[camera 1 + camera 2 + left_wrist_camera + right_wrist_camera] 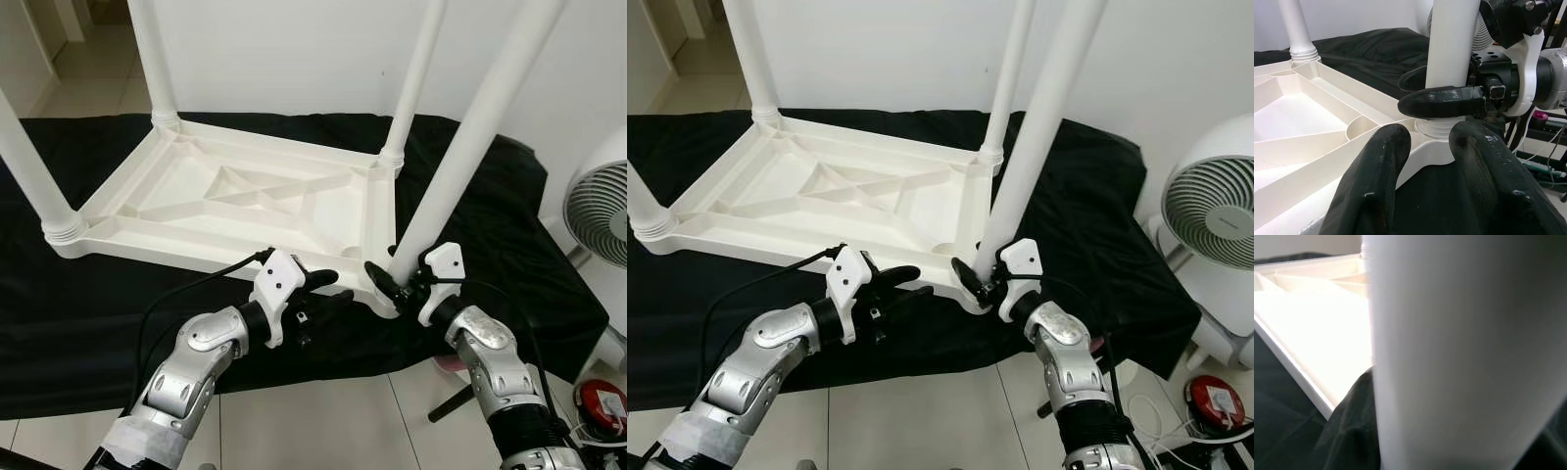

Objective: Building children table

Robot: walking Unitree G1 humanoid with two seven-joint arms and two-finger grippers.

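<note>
A white plastic children's table [147, 250] lies upside down on a black cloth, with its legs pointing up. My right gripper [387, 275] is shut on the near right leg [460, 147], just above its corner socket [1437, 129]. In the left wrist view one finger [1440, 103] of that gripper wraps across the front of the leg [1449, 44]. My left gripper [328, 291] hovers at the table's front edge, just left of that corner. It is open, its fingers [1381, 166] point at the socket and hold nothing. The leg [1459, 352] looms close in the right wrist view.
Three other legs [152, 59] [416, 78] [29, 162] stand in their corners. The black cloth [78, 323] covers a raised work table under the children's table. A white fan [598, 211] stands at the right, with a red object [600, 399] and cables on the tiles below it.
</note>
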